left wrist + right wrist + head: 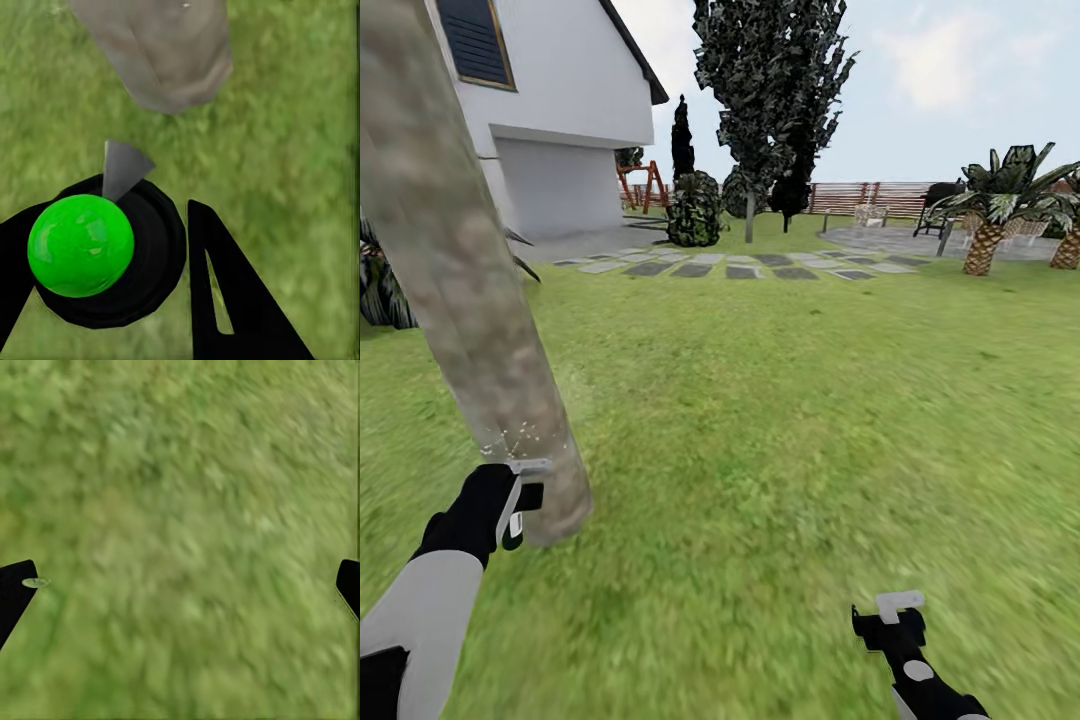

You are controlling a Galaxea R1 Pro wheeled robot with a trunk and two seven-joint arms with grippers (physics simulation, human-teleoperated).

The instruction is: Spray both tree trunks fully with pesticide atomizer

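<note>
Backdrop beyond the lawn, seen from the head view.

Stood far left: a white house (550,90) with a dark shuttered window (475,40) and a pale garage door (560,185). Lay ahead, far off: grey stepping stones (740,265) in a row. Grew behind them: a dark round shrub (695,210). Rose far right: short palms (990,215) beside grey paving (890,240).

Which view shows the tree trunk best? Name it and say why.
The head view: the tree trunk runs its full visible length there, with white specks near the left gripper. The left wrist view catches its base; the right wrist view shows grass.
</note>
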